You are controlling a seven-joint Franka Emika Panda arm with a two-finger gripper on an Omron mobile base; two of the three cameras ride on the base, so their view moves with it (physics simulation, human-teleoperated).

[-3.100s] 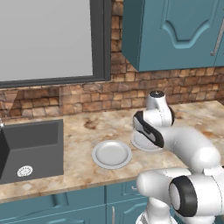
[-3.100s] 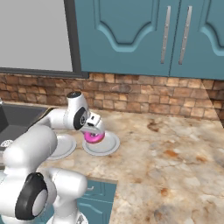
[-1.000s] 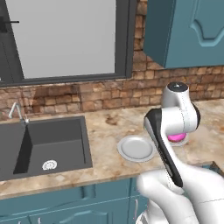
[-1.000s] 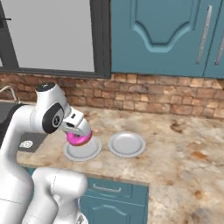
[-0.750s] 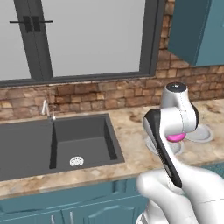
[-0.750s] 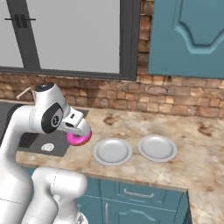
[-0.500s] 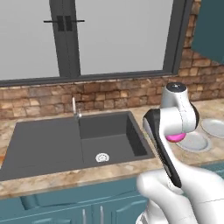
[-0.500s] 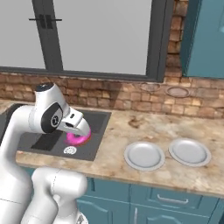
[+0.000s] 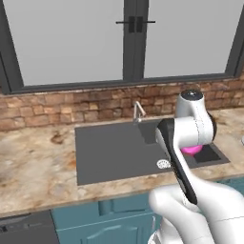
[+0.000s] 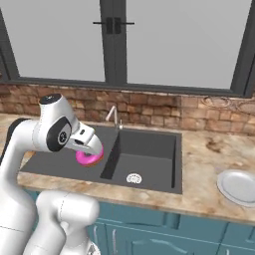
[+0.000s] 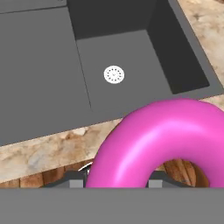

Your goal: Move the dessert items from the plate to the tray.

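Claw (image 10: pixel 88 154) gripping pink doughnut (image 10: pixel 89 158), hovering over front edge of counter (image 10: pixel 209 196) beside dark sink (image 10: pixel 142 159); grey plate (image 10: pixel 240 187) sitting at right edge.

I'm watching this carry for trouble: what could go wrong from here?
The doughnut hangs in the shut pincer above the counter's front edge; if the hold slips, it would likely drop onto the counter's edge or the floor. The tap stands close beside the arm, so a wide swing might clip it.

Flat, even rendered light, no glare.
Window (image 9: pixel 71 43) panes uniform pale grey; sink (image 10: pixel 144 159) basin walls shaded darker; doughnut (image 11: pixel 166 140) shows soft sheen; edges slightly soft, no distortion.
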